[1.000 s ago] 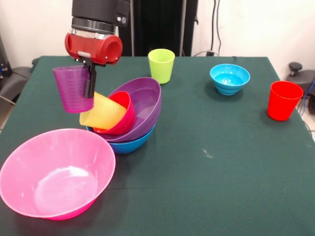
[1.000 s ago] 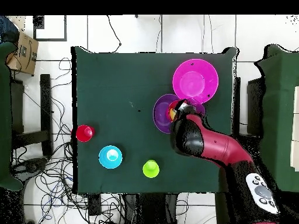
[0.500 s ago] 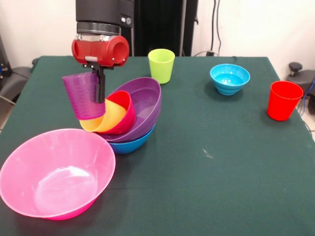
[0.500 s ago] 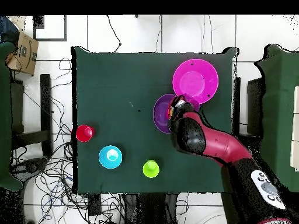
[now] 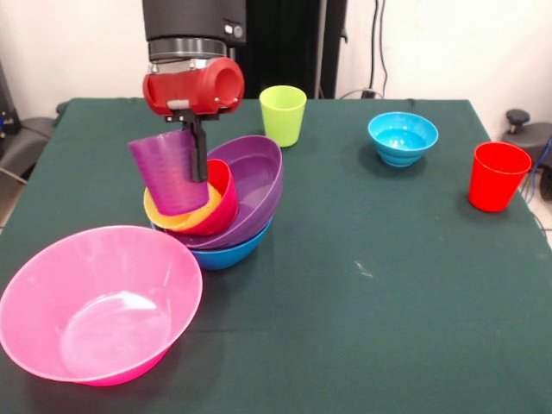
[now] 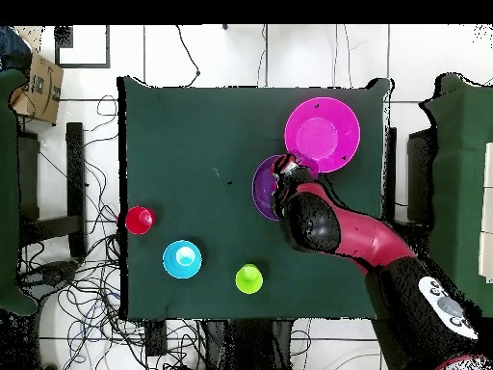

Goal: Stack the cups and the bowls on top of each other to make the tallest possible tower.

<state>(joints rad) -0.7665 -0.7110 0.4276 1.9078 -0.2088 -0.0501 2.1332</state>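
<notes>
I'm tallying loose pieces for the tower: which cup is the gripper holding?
The purple cup, gripped at its rim by the gripper over the pile. The green cup and red cup stand alone on the table.

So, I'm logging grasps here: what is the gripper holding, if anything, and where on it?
The gripper holds the translucent purple cup by its rim, one finger running down the cup's wall on the tower side.

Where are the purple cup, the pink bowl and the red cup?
purple cup [image 5: 170, 178], front view, on its side wall.
pink bowl [image 5: 95, 302], front view, on its inner floor.
red cup [image 5: 496, 179], front view, on its outer wall.
</notes>
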